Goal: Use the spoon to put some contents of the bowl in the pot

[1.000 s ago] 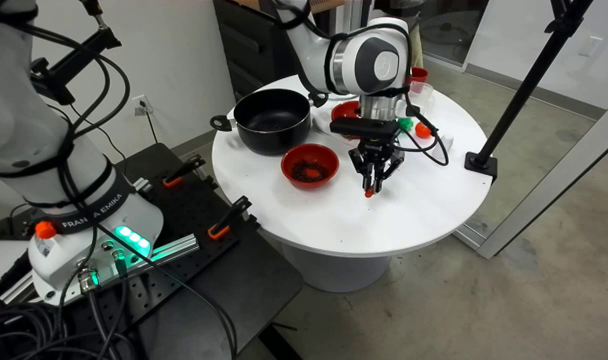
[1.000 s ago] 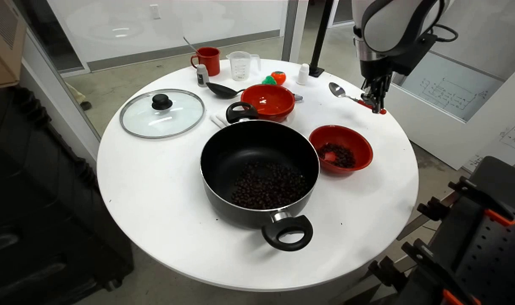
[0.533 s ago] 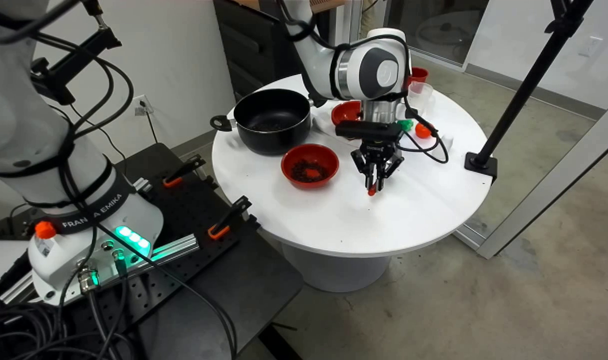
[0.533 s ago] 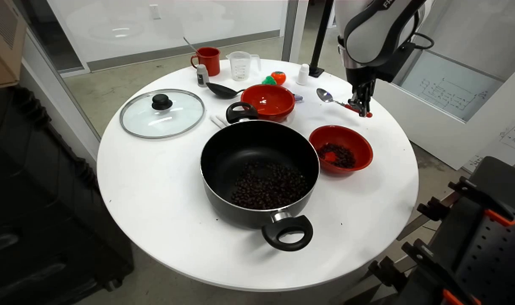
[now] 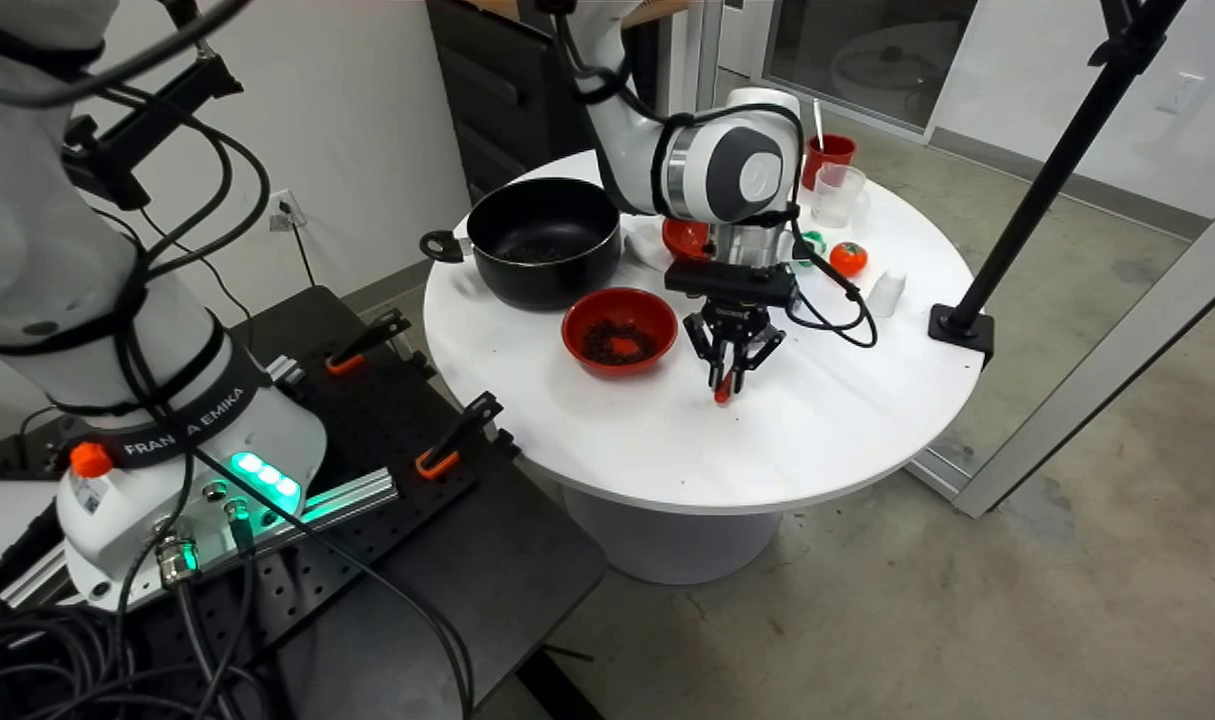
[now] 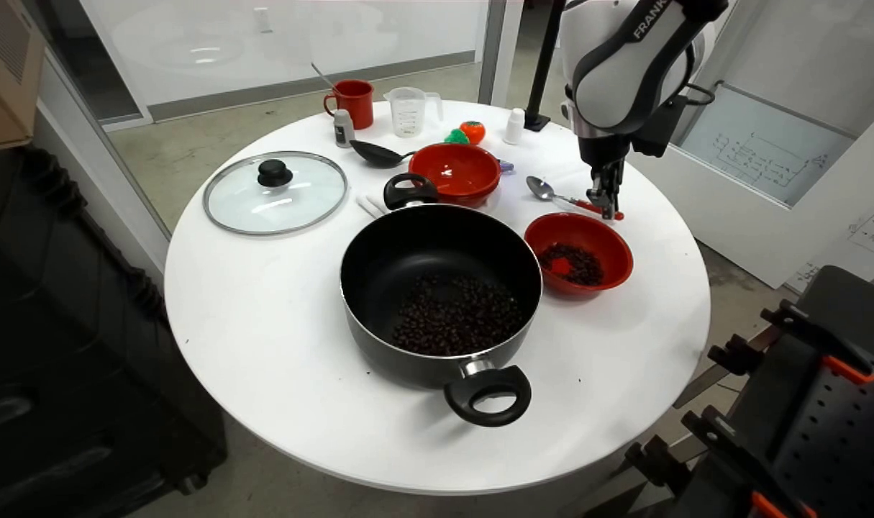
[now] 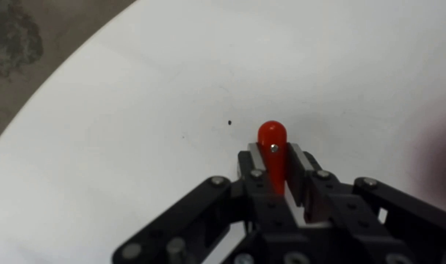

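Round white table [image 6: 264, 360] as work surface, concrete floor [image 5: 917, 600] below. Your spoon [image 6: 577, 204] is just beside the bean bowl [image 6: 615, 250], looking near level, its metal head [image 6: 539, 188] outside the rim and, as far as an exterior view shows, unloaded. Height over the table: cannot be read. Your gripper [image 5: 726, 386] has its fingers [image 7: 246, 163] clamped on the red handle [image 7: 274, 157] close to its rounded end, which pokes out past the fingertips in the wrist view. Next outward: the bean bowl holds a patch of dark bean-like pieces [image 6: 584, 267], and the black pot [image 6: 390, 266], just beside it, holds a wider spread of similar ones. Further off you have a second red bowl [image 6: 472, 169], a glass lid [image 6: 275, 196] lying flat, a black ladle [image 6: 376, 153], a red mug [image 6: 357, 108] and a clear measuring cup [image 6: 408, 119]. Step in hand, by judgement: spoon still grasped, but being lowered onto the table beside the bean bowl to be put down. Next move likely calls for opening the fingers, leaving the spoon on the table and backing away. With the grip so near the handle's end, the spoon may twist between the fingers once the head meets the table; lower it gently.
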`<state>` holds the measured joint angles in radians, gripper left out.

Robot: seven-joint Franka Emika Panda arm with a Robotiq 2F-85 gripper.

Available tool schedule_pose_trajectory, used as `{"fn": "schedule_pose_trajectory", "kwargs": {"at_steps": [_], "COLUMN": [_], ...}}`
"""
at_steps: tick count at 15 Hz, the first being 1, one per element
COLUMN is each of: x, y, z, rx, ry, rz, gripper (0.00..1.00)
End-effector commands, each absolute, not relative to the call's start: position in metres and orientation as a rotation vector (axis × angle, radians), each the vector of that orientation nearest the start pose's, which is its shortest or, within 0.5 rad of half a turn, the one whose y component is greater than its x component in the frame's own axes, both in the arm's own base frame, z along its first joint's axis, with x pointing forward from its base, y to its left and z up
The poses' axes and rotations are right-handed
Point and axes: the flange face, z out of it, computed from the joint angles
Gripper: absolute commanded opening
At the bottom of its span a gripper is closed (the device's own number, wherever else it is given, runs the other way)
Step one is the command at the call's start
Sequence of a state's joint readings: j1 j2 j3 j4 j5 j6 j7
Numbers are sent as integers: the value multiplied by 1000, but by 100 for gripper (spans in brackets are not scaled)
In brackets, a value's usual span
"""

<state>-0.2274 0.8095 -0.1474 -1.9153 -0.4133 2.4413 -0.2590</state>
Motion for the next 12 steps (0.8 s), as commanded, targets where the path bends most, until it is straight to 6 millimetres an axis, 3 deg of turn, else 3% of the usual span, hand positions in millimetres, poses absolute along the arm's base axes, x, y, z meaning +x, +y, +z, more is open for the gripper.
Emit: {"fn": "schedule_pose_trajectory", "kwargs": {"at_steps": [1,3,4,6,8,12], "x": [535,535,535,535,534,535], "y": [-208,-206,-206,-206,-204,-198], "z": [40,38,38,38,40,63], "rx": [-3222,-3217,-3215,-3218,-3219,-3253], "ry": [-515,-529,-531,-534,-550,-573], "rz": [648,656,659,657,644,530], "gripper": [5,5,44,52,67,95]}}
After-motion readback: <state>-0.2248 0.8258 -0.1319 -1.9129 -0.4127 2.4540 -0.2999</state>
